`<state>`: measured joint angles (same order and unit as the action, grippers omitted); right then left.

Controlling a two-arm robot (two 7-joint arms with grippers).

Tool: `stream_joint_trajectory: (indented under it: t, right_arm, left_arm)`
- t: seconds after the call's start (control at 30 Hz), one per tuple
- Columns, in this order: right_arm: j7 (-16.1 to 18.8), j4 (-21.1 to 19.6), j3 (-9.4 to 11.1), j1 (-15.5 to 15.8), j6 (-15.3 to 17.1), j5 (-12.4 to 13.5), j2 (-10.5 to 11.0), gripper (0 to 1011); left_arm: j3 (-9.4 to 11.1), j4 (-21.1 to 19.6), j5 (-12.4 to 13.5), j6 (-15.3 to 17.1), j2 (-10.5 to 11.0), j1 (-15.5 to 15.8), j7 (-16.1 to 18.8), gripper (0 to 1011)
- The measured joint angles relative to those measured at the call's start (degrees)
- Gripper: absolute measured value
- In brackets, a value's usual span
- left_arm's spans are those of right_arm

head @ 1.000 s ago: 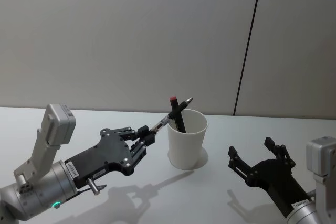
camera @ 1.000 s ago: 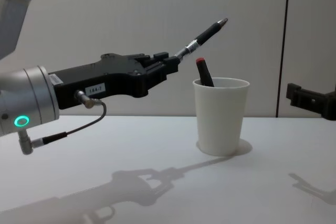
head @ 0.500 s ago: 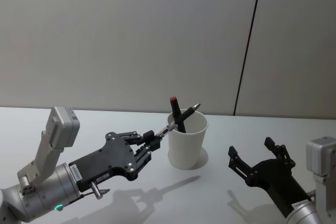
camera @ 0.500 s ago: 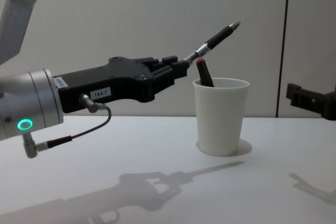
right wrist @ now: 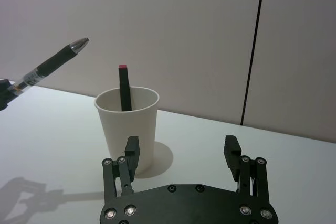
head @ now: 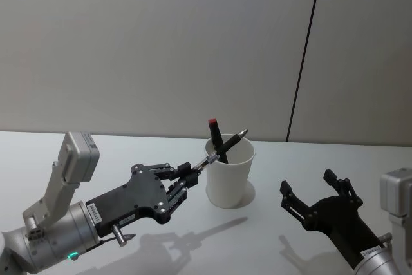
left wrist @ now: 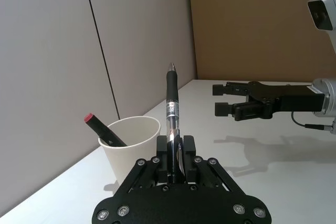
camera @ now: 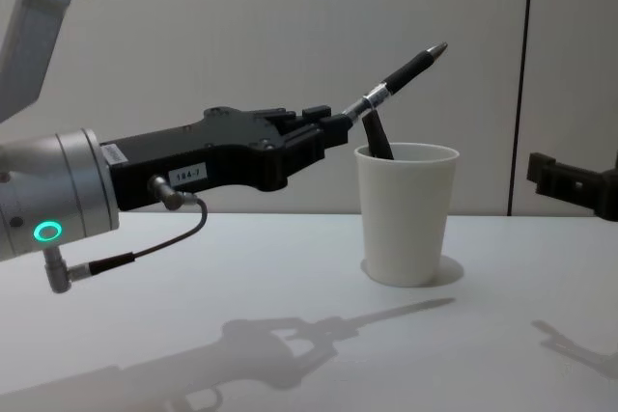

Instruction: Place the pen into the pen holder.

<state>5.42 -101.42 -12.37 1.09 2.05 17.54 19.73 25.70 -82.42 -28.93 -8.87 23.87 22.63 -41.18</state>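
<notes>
Black silver-tipped pen (camera: 398, 78), pinched in left gripper (camera: 340, 124), is moved nearer white paper cup (camera: 407, 224), uninserted; right gripper (head: 309, 190) spread

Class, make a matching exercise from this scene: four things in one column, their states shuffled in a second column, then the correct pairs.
Column 1
1. pen
2. pen holder
3. red-tipped marker
4. right gripper

Column 2
A. stands upright on the table
B. open, holding nothing
C. clamped in the left gripper, tip slanting upward
D. leans inside the white cup

Pairs: 1-C, 2-A, 3-D, 4-B
</notes>
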Motion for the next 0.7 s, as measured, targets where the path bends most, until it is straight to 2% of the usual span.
stream_joint_trajectory:
  t: [0.3, 0.7]
  right_arm:
    - [4.94, -0.70, 1.63, 0.87, 1.06, 4.86, 1.24, 1001]
    - [12.85, -1.29, 3.77, 1.62, 4.83, 14.95, 2.69, 1001]
  left_arm:
    - [0.09, 0.02, -0.06, 0.05, 0.04, 0.05, -0.10, 180]
    - [0.16, 0.01, -0.10, 0.08, 0.03, 0.08, -0.17, 180]
